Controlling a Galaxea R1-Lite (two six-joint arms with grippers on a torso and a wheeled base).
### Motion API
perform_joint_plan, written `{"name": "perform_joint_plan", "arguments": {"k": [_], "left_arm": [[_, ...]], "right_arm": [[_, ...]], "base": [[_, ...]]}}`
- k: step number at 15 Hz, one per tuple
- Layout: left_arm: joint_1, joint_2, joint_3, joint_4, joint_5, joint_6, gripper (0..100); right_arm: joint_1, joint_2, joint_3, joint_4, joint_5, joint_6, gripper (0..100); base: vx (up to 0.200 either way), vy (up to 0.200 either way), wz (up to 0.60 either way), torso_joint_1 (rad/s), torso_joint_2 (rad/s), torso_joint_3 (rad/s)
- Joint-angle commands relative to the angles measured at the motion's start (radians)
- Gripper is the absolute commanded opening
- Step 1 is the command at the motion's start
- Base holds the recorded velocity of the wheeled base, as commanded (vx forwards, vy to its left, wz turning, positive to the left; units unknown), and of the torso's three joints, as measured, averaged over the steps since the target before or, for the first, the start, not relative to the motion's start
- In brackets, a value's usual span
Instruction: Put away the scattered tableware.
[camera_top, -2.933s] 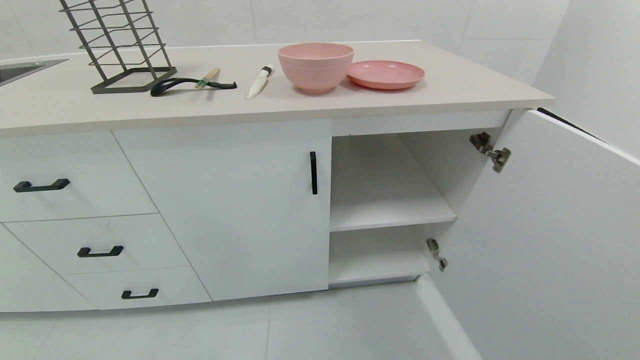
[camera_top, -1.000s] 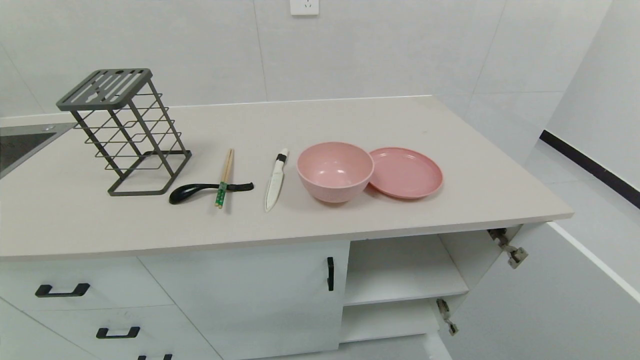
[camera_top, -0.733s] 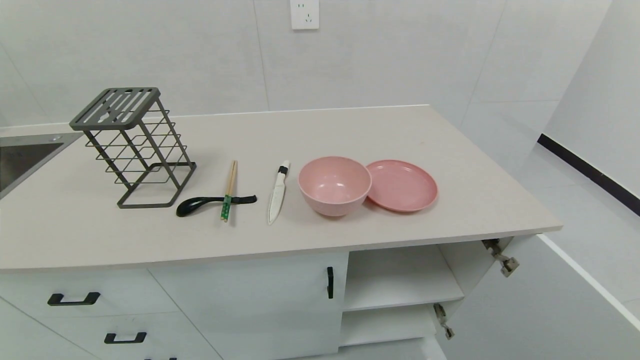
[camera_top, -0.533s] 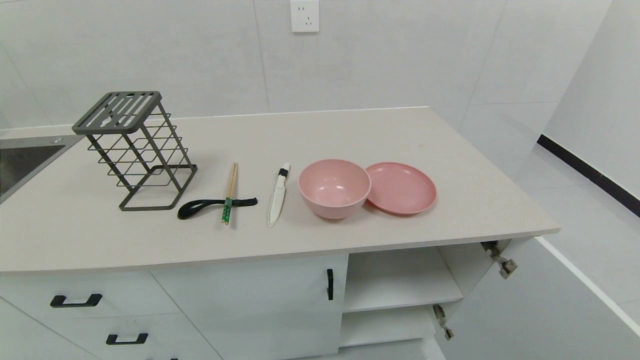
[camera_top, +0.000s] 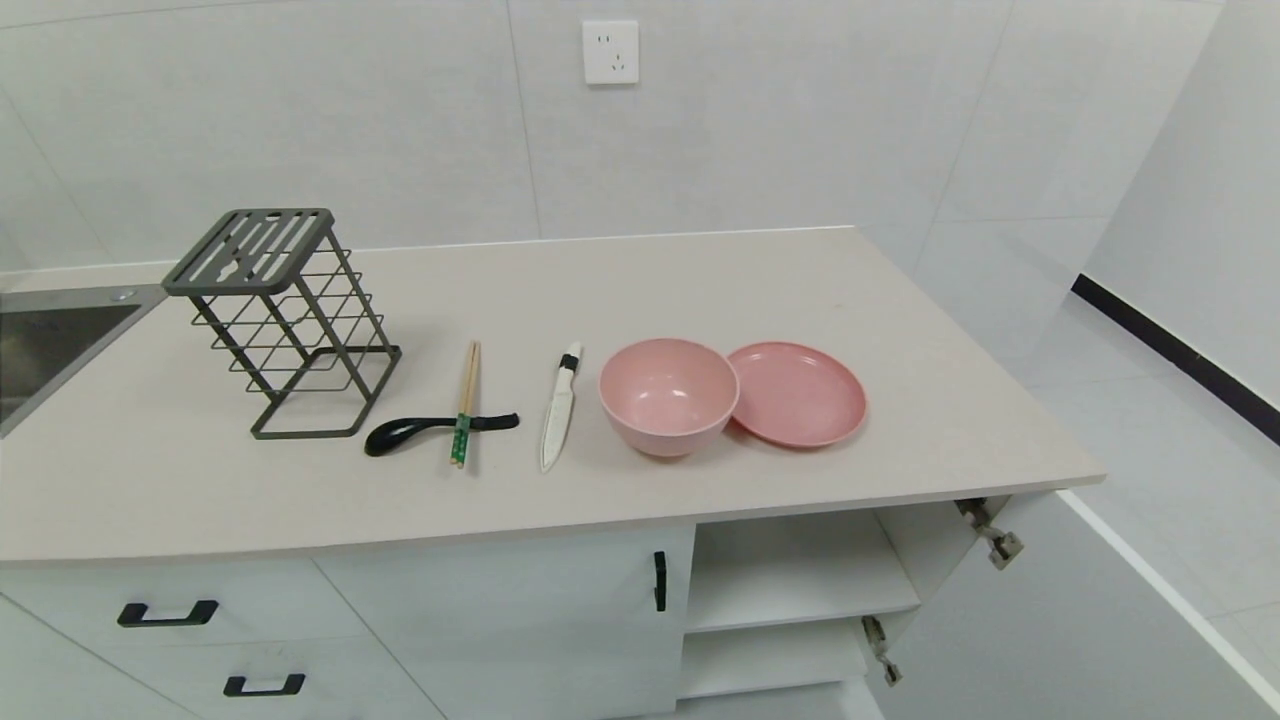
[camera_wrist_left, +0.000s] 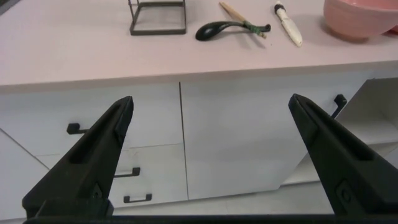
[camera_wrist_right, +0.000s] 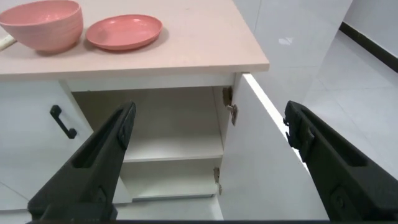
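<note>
Only the viewpoint rose; pink bowl (camera_top: 668, 395) sits beside plate (camera_top: 797, 392) on counter (camera_top: 700, 290).

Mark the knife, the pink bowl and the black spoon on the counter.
knife (camera_top: 556, 420), head view, on its white blade.
pink bowl (camera_top: 668, 392), head view, on its inner floor.
black spoon (camera_top: 387, 438), head view, on its scoop end.

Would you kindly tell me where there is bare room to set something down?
Free: the counter's far strip behind bowl and plate, its right end past the plate, and both open cabinet shelves. Crowded: the row from rack through spoon, chopsticks and knife to bowl.
</note>
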Motion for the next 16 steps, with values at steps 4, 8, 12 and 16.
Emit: {"name": "perform_joint_plan", "arguments": {"k": [4, 8, 12, 16], "left_arm": [[0.000, 0.002, 0.000, 0.000, 0.003, -0.006, 100], [0.000, 0.002, 0.000, -0.002, 0.005, -0.007, 100], [0.000, 0.002, 0.000, 0.000, 0.005, -0.006, 100], [0.000, 0.002, 0.000, 0.000, 0.003, 0.000, 100]], "right_arm": [[0.000, 0.000, 0.000, -0.001, 0.002, 0.000, 100], [0.000, 0.000, 0.000, -0.001, 0.002, 0.000, 100], [0.000, 0.000, 0.000, -0.001, 0.002, 0.001, 100], [0.000, 0.000, 0.000, -0.001, 0.002, 0.000, 100]], "base": [[0.100, -0.200, 0.00, 0.107, -0.23, -0.111], [0.050, -0.050, 0.00, 0.009, -0.01, -0.008], [0.150, 0.150, 0.00, -0.003, 0.00, 0.002], [0.100, 0.000, 0.00, -0.002, 0.00, 0.001]]}}
